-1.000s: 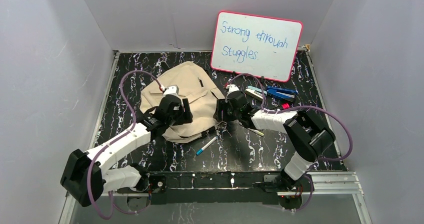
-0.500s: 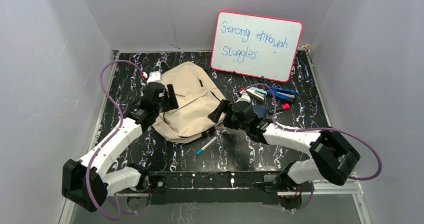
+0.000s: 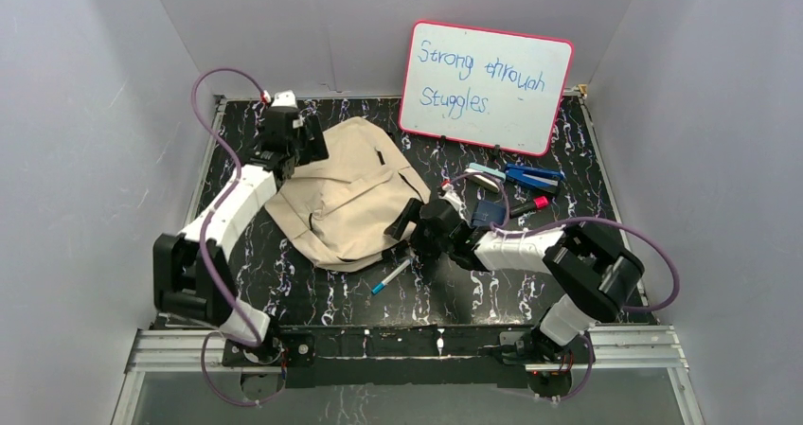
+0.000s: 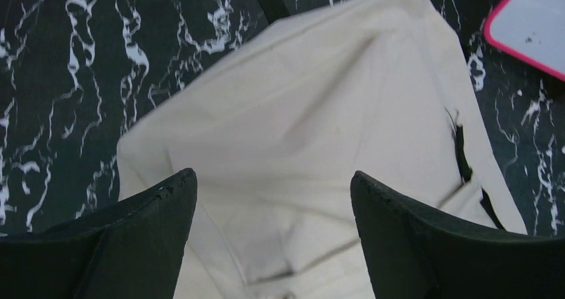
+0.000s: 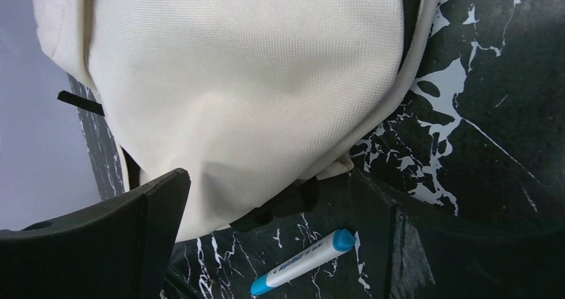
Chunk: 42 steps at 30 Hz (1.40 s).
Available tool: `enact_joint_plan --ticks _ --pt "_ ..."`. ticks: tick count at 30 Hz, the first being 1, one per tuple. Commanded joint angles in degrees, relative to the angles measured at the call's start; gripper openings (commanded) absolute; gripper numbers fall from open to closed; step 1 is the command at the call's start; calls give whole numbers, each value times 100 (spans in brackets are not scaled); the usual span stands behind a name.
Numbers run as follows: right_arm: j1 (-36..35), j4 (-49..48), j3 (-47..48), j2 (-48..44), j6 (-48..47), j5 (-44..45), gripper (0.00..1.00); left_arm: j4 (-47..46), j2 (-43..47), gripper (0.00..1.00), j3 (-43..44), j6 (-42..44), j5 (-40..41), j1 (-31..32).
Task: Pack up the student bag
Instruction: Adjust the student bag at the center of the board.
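Flat student bag (image 3: 346,198); long axis near-far, narrow end farthest.

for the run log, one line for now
left gripper open over bag | right gripper open at bag edge | marker on table
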<state>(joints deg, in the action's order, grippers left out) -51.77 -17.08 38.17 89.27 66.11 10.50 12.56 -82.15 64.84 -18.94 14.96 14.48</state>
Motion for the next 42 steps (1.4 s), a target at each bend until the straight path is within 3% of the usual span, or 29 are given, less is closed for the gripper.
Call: enact_joint_plan --ticks 1,7,11,17,19,26,29,31,42 --pt "-15 -357 332 146 29 6 99 -589 -790 83 758 816 -748 -494" --pt "53 -380 544 511 85 79 95 -1490 -2017 85 1091 1641 -1487 -973" --pt "165 -454 637 814 219 -89 87 -1484 -2627 86 1319 1825 -2204 -1162" --pt "285 -760 550 947 141 -178 64 -1444 -2932 83 1244 1986 -2880 -1202" --pt "356 -841 541 1002 44 -257 56 -1395 -2943 75 1207 1931 -3150 -1201" --pt "664 -877 470 1025 -650 -176 32 -202 -3005 21 1452 1409 -3340 -1202" --pt "859 -869 482 1009 -1084 -272 24 148 -2820 4 1379 1258 -3327 -1202" --pt "953 -832 556 1000 -1484 -338 19 242 -2568 0 1224 1079 -3313 -1198" --pt "1377 200 1719 1147 -3928 -520 10 719 -150 0 -583 -194 -2150 -1202"
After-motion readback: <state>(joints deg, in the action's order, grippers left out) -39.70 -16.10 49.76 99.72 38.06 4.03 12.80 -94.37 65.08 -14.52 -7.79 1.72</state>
